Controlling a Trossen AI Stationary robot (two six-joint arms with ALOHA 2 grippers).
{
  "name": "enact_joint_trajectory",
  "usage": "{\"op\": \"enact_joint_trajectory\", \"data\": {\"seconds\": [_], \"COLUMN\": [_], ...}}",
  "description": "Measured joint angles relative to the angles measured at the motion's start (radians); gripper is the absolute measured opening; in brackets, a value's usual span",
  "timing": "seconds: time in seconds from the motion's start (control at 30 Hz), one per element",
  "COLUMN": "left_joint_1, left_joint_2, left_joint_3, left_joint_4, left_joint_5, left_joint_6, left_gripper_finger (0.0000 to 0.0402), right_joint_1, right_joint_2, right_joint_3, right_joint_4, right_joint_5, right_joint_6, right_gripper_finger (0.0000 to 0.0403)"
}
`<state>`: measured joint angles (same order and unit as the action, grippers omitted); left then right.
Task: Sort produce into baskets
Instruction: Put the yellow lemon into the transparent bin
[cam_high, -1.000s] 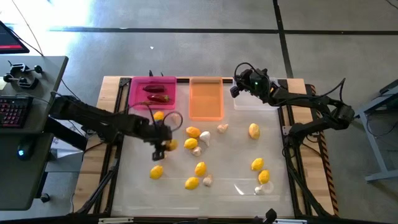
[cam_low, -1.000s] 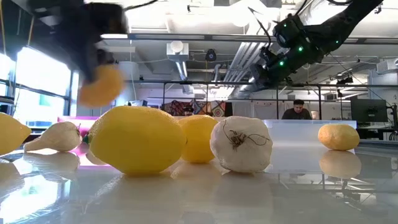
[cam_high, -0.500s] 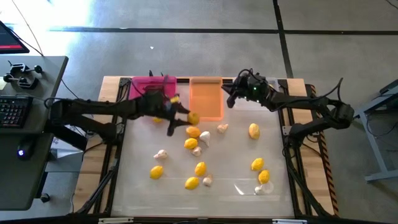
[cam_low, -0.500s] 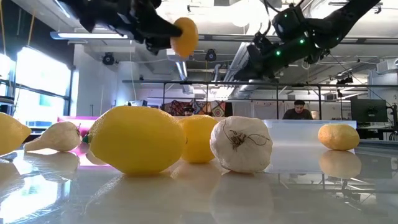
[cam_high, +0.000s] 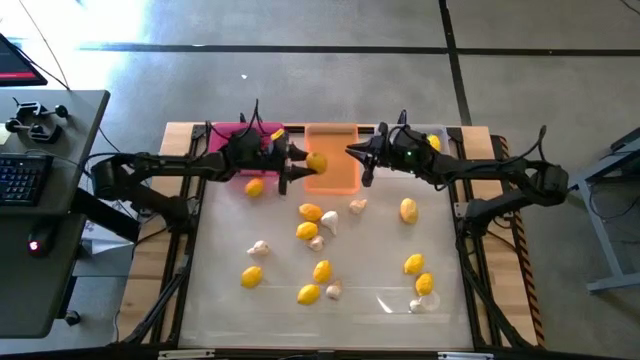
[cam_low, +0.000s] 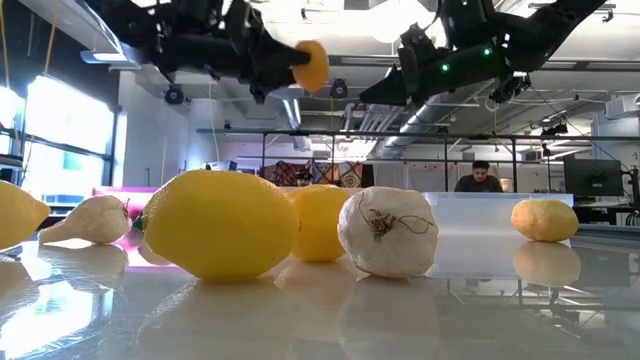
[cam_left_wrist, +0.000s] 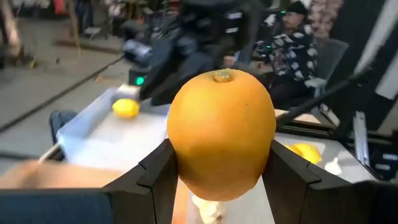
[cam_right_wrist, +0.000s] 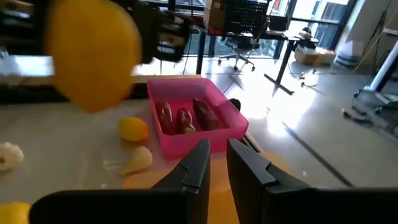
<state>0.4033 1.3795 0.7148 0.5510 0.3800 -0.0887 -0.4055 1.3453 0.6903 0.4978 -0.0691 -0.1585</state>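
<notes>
**A:** What has the left gripper (cam_high: 300, 165) got, and why is it up there?

**B:** Its fingers (cam_left_wrist: 155, 171) are closed round a lemon (cam_high: 316, 162), one pad on each side, as the left wrist view shows plainly. It holds the fruit in the air at the left edge of the orange basket (cam_high: 335, 175), which sits between the pink basket (cam_high: 225, 140) and the clear basket (cam_high: 440, 135). I judge the lemon is about to be released into the orange one.

**B:** The pink basket already holds dark red chili peppers (cam_right_wrist: 183, 117), so each kind seems to have its own tray. Oddly, one lemon (cam_high: 433, 143) lies in the clear basket.

**A:** And the right gripper (cam_high: 358, 160)?

**B:** It hangs over the right side of the same orange basket, facing the left one. Its fingers (cam_right_wrist: 193, 171) have only a narrow gap between them and hold nothing. It looks to be waiting, though the two arms are close enough that a clash is possible.

**A:** What remains on the tabletop (cam_high: 370, 270)?

**B:** Plenty: loose lemons (cam_high: 310, 212) and garlic bulbs (cam_high: 358, 206) scattered across the middle, another lemon (cam_high: 255, 187) just in front of the pink basket, and a clear plastic scrap (cam_high: 395, 303) near the front. The sorting is at an early stage.

**A:** Any writing or brand names?

**B:** None I can read on the baskets, the produce or the arms.
</notes>
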Motion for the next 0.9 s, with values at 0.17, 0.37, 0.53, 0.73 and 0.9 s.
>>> {"op": "enact_joint_trajectory", "data": {"seconds": [0.17,0.37,0.53,0.73,0.9], "left_joint_1": [0.013,0.068,0.118,0.145,0.146], "left_joint_2": [0.063,0.121,0.156,0.214,0.277], "left_joint_3": [0.020,0.025,0.025,0.030,0.077], "left_joint_4": [0.069,0.288,0.458,0.649,0.752], "left_joint_5": [0.000,0.000,-0.001,-0.008,-0.008], "left_joint_6": [-0.039,-0.208,-0.388,-0.576,-0.669], "left_gripper_finger": [0.0166,0.0166,0.0166,0.0166,0.0166], "right_joint_1": [0.024,0.094,0.177,0.260,0.294], "right_joint_2": [0.000,0.000,0.000,0.000,0.070], "right_joint_3": [0.000,0.000,0.000,0.000,0.003], "right_joint_4": [-0.003,0.002,0.038,0.190,0.412], "right_joint_5": [0.078,0.225,0.392,0.460,0.461], "right_joint_6": [-0.115,-0.274,-0.417,-0.574,-0.809], "right_gripper_finger": [0.0044,0.0045,0.0076,0.0177,0.0250]}}
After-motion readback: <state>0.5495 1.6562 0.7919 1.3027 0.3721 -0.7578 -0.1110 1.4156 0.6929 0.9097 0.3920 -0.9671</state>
